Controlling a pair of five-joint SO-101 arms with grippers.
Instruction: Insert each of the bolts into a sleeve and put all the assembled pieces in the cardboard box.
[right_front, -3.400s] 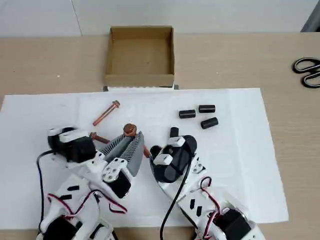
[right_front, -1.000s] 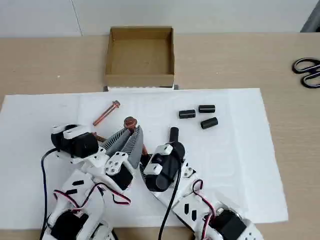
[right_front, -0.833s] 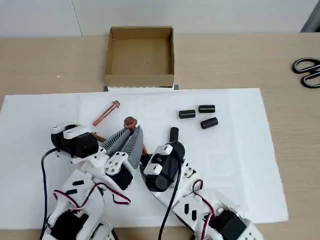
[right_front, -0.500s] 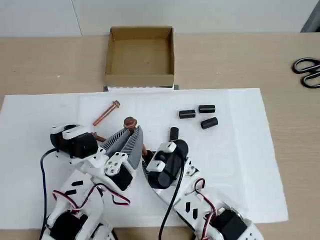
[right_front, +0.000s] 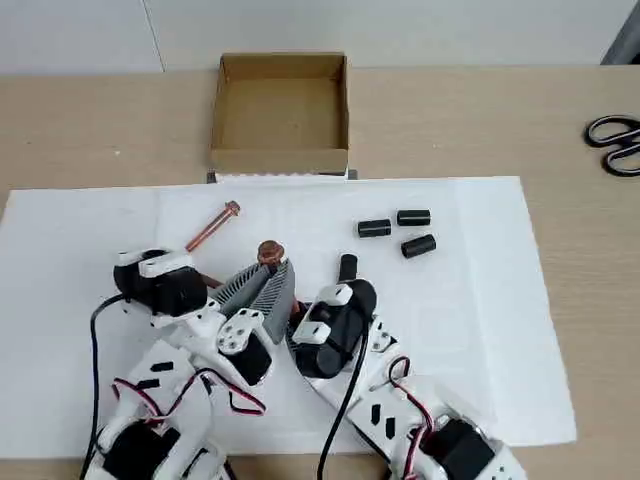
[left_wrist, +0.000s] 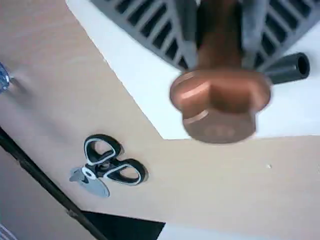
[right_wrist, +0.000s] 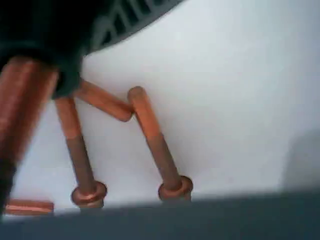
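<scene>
My left gripper (right_front: 268, 272) is shut on a copper bolt (right_front: 270, 252), head up, between its grey ribbed fingers (left_wrist: 165, 30). The bolt head (left_wrist: 220, 105) looms close in the left wrist view. My right gripper (right_front: 298, 314) sits right beside it, at the bolt's lower end, shut on a black sleeve (right_wrist: 45, 45). The bolt's shaft (right_wrist: 22, 110) comes out from under that sleeve. Several more bolts (right_wrist: 155, 140) lie on the paper beneath the left arm, and one lies apart (right_front: 212, 227). The cardboard box (right_front: 280, 155) stands open at the back.
Three black sleeves (right_front: 398, 230) lie on the white paper (right_front: 480, 330) at the right, and another sleeve (right_front: 347, 267) lies just beyond the right arm. Scissors (right_front: 615, 143) rest at the table's far right edge.
The left arm has shifted slightly right with the bolt still held. The right arm drew back toward the front, then came up again beside the bolt's lower end.
</scene>
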